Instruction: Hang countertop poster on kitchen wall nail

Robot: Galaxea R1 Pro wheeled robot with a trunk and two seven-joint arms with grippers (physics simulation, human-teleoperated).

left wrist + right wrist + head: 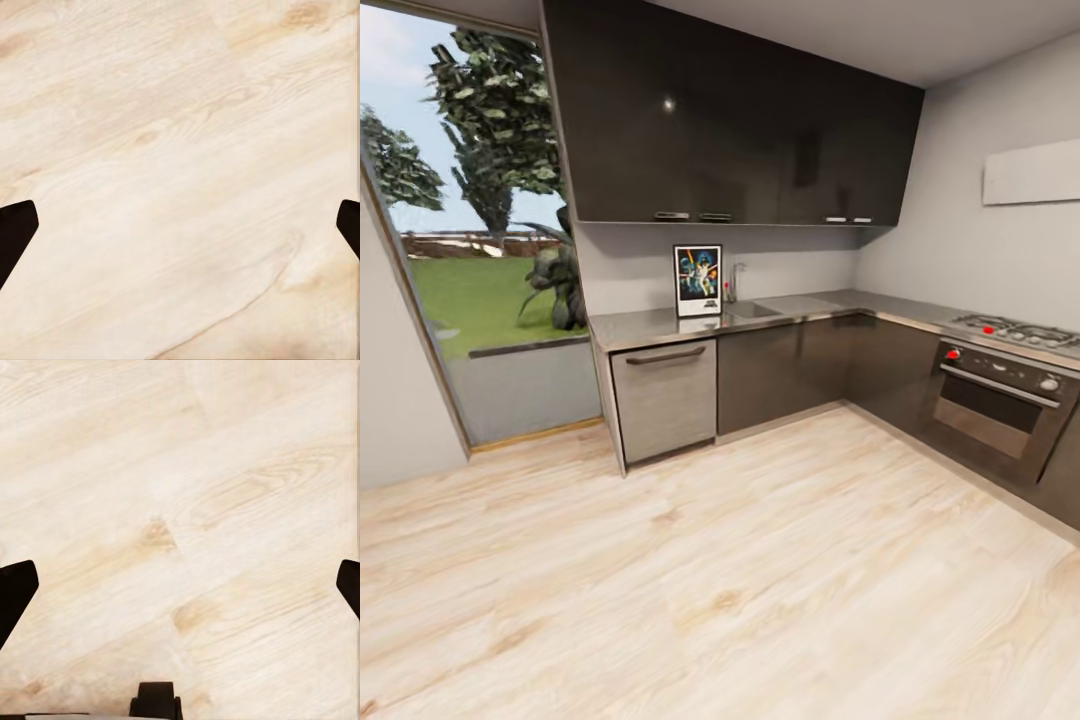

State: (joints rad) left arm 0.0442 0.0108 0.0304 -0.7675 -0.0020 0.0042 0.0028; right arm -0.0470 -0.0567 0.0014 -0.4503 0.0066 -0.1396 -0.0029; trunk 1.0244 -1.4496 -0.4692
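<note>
Across the wooden floor (760, 560) the poster (698, 280) leans upright on the countertop (650, 328) near the tap (736, 280), so both empty, spread claws (180, 225) (180, 585) could tip it.

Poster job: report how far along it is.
Done: nothing yet. The poster stands untouched on the kitchen countertop, leaning against the wall beside the tap. In hand: nothing; both wrist views show open tools over bare wooden floor. Left: approach, grasp, hang it.

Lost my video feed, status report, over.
Both grippers open, left gripper and right gripper over wood floor. Poster upright on countertop beside tap. Nothing in the way.
</note>
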